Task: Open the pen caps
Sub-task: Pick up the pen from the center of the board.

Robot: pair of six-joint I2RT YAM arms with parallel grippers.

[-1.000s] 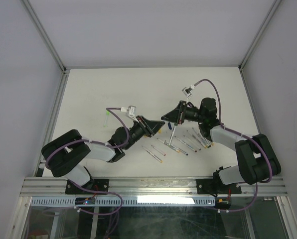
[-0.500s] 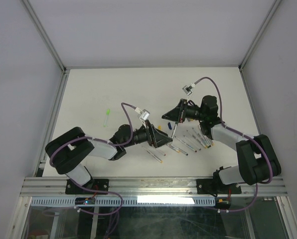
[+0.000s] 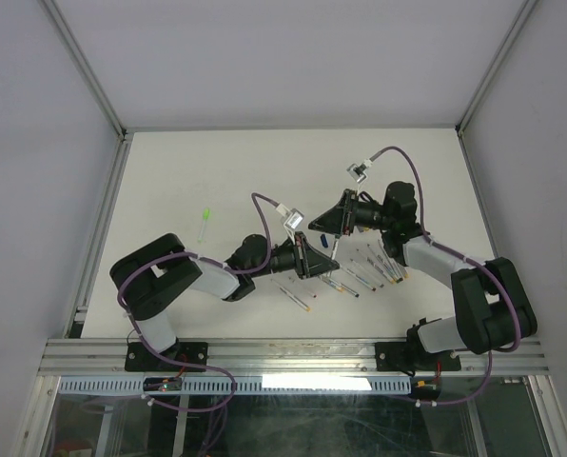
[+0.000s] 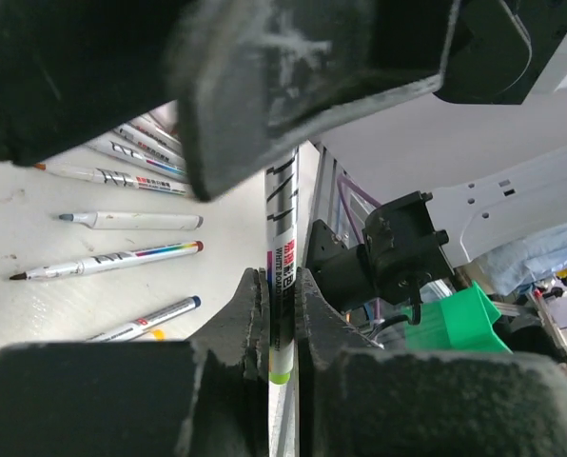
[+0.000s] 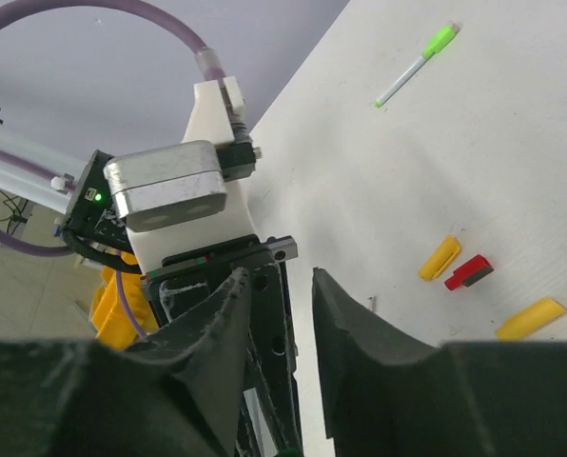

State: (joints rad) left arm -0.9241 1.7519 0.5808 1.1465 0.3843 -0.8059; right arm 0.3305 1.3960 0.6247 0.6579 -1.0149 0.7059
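One pen (image 4: 282,219) clamped tight between left gripper (image 4: 280,295) jaws. I count at least six loose pens (image 4: 131,220) flat on table, left of them. Right gripper (image 5: 279,281) jaws narrowly apart, grip unclear. Two yellow caps (image 5: 439,258) and one red cap (image 5: 469,271) lie right of them.

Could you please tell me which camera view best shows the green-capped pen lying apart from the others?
The right wrist view: the green-capped pen lies whole in frame, its cap and pale barrel clearly distinct. The top external view shows it only as a tiny green-tipped sliver. The left wrist view misses it.
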